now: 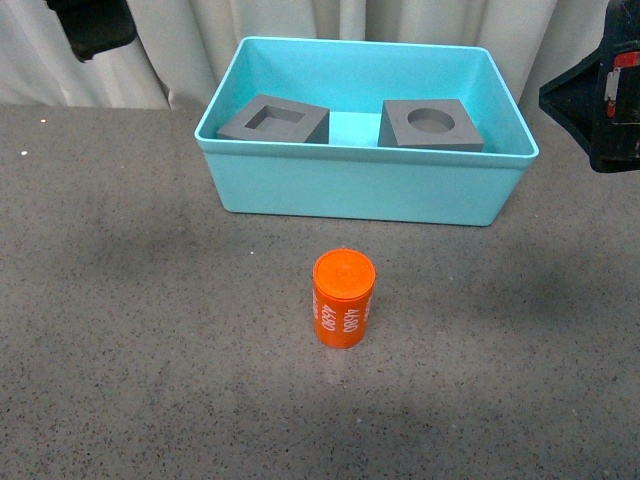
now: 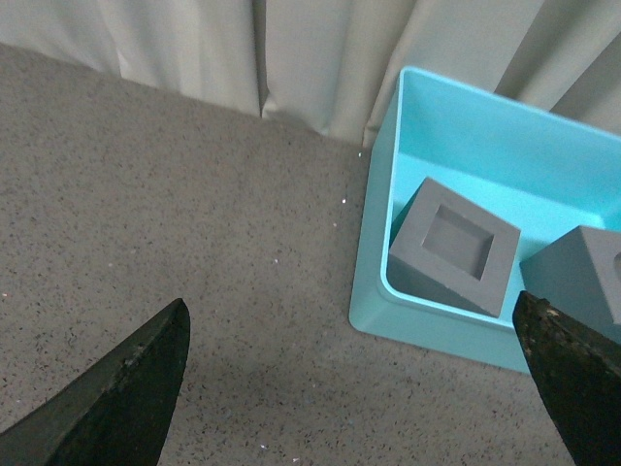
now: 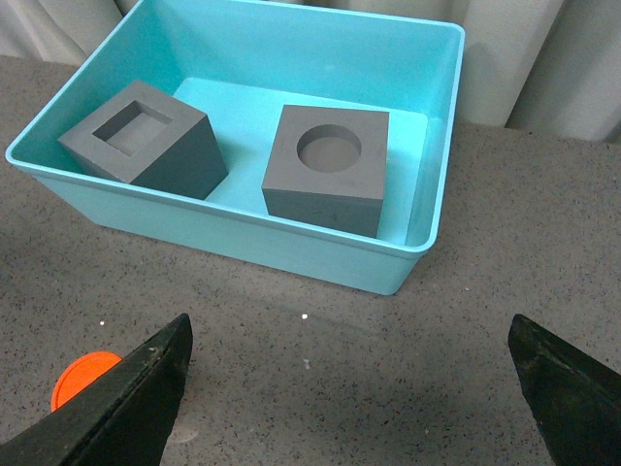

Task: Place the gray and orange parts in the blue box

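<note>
The cylinder [image 1: 344,298] stands upright on the worktop [image 1: 150,300] just in front of the box [image 1: 360,185], apart from it; it is the one part not yet in, so I judge it is next. Inside the box lie both cubes: the square-recess cube [image 1: 273,120] at its left end, seemingly tilted against the near wall; the round-recess cube [image 1: 430,125] at its right end, flat, recess up. Both tools hang spread and empty: the left tool [image 2: 349,309] out to the left of the box, the right tool [image 3: 349,320] off its right front, free for the cylinder.
</note>
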Tool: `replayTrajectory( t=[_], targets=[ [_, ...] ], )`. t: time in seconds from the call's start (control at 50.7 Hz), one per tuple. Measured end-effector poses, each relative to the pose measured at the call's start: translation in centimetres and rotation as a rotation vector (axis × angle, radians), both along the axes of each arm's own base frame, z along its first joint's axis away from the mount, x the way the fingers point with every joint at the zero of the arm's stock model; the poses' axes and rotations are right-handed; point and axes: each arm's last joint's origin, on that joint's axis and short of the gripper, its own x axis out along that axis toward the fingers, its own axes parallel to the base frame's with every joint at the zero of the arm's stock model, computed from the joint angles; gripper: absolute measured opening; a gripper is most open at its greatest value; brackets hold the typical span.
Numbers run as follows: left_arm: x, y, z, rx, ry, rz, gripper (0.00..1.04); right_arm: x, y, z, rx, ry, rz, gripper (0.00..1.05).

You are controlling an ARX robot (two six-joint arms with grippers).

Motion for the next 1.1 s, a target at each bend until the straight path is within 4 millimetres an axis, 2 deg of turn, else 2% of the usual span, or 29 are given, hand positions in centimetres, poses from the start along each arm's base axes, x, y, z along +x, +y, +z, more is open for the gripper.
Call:
replayTrajectory(
  t=[0.118,0.177,0.335,0.591,0.729,0.907,0.986,1.045,1.104],
  targets=[
    [-2.1,0.6,0.2,-0.035,-0.058,0.034,0.98,0.0,0.0,0.0,0.0,0.0,0.0,0.95],
    [-3.7,1.0,0.1,-0.042,-0.084,0.08,0.98,0.0,0.0,0.0,0.0,0.0,0.0,0.95],
    [-7.1,2.1,-0.9,-0.022,-0.102,0.144,0.98,0.0,0.0,0.0,0.0,0.0,0.0,0.95],
    [-11.4,3.5,-3.2,0.015,-0.076,0.209,0.98,0.0,0.0,0.0,0.0,0.0,0.0,0.95],
    [-13.1,4.5,-4.1,0.037,-0.039,0.252,0.98,0.0,0.0,0.0,0.0,0.0,0.0,0.95],
    [-14.1,5.0,-4.5,0.04,-0.023,0.275,0.98,0.0,0.0,0.0,0.0,0.0,0.0,0.95],
    [-14.3,5.4,-5.0,0.026,-0.185,0.055,0.83,0.0,0.0,0.0,0.0,0.0,0.0,0.95],
    [-14.4,5.5,-3.1,0.101,-0.359,-0.056,0.7,0.0,0.0,0.0,-0.001,0.001,0.0,0.95],
    [-14.8,5.8,-2.6,0.164,-0.399,-0.097,0.56,0.0,0.0,0.0,0.0,0.001,0.0,0.95]
  ],
)
